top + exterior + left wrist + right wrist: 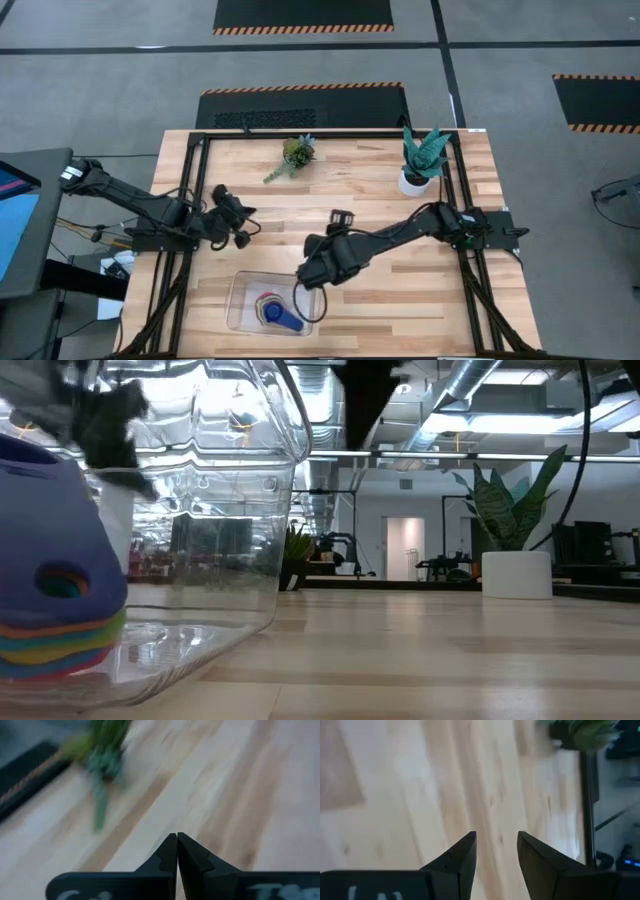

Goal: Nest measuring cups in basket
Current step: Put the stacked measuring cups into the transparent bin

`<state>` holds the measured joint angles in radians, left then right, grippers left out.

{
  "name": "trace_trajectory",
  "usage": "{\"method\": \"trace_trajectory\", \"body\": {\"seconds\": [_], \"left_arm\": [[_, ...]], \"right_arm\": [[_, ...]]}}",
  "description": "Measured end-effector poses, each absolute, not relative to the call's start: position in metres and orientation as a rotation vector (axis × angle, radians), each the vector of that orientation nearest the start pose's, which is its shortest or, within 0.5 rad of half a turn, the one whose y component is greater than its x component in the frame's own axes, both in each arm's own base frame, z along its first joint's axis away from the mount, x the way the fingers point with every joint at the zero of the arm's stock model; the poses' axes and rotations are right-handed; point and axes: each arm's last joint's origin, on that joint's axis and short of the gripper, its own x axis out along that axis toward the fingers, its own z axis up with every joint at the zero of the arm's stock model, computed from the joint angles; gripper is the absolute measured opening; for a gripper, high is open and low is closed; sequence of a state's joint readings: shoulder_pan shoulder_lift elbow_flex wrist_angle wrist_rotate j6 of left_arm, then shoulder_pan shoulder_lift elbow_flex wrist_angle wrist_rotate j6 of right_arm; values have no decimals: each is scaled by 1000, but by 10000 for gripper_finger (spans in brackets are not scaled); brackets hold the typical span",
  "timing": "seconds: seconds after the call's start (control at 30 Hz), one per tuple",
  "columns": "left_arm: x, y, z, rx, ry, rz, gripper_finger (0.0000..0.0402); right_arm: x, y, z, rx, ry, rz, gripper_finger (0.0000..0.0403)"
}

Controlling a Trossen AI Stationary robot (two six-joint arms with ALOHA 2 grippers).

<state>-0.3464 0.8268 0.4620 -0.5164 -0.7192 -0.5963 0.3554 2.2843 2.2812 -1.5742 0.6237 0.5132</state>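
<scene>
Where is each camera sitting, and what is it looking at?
High view: above the table, looking straight down; both arms show, with the basket near the front edge.
Low view: at table height, looking level through the basket at the nested measuring cups; dark arm parts hang above.
Left wrist view: past the shut left pincer at bare wood and a blurred plant.
Right wrist view: past the open right pincer at the table.
Shared: the white-potted plant appears in high and low views.
</scene>
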Motion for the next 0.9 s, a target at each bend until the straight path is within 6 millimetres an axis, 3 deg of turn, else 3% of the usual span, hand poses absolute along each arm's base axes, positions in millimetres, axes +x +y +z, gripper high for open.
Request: {"method": "trace_trajectory", "body": {"seconds": [0.1, 0.23, 0.3, 0.37, 0.47, 0.57, 0.67, 0.8, 0.9], "left_arm": [[160, -43, 219, -95, 487, 401, 0], [166, -61, 236, -38, 380, 246, 0], [168, -69, 247, -13, 352, 211, 0], [168, -75, 254, 2, 356, 175, 0], [180, -90, 272, -30, 371, 95, 0], [204, -106, 283, 22, 479, 52, 0], [228, -122, 288, 142, 665, 41, 0], [255, -142, 276, 248, 955, 19, 0], [276, -157, 263, 249, 1053, -1, 0]], "right_arm": [[409, 132, 267, -386, 1297, -527, 163], [388, 106, 258, -478, 1309, -671, 163], [365, 84, 258, -491, 1360, -725, 163], [335, 61, 263, -427, 1344, -838, 163], [292, 36, 255, -301, 1287, -926, 163], [261, 25, 240, -138, 1148, -919, 163], [245, 24, 224, -11, 1018, -828, 163], [237, 27, 210, 59, 903, -719, 163], [239, 30, 205, 47, 852, -672, 163]]}}
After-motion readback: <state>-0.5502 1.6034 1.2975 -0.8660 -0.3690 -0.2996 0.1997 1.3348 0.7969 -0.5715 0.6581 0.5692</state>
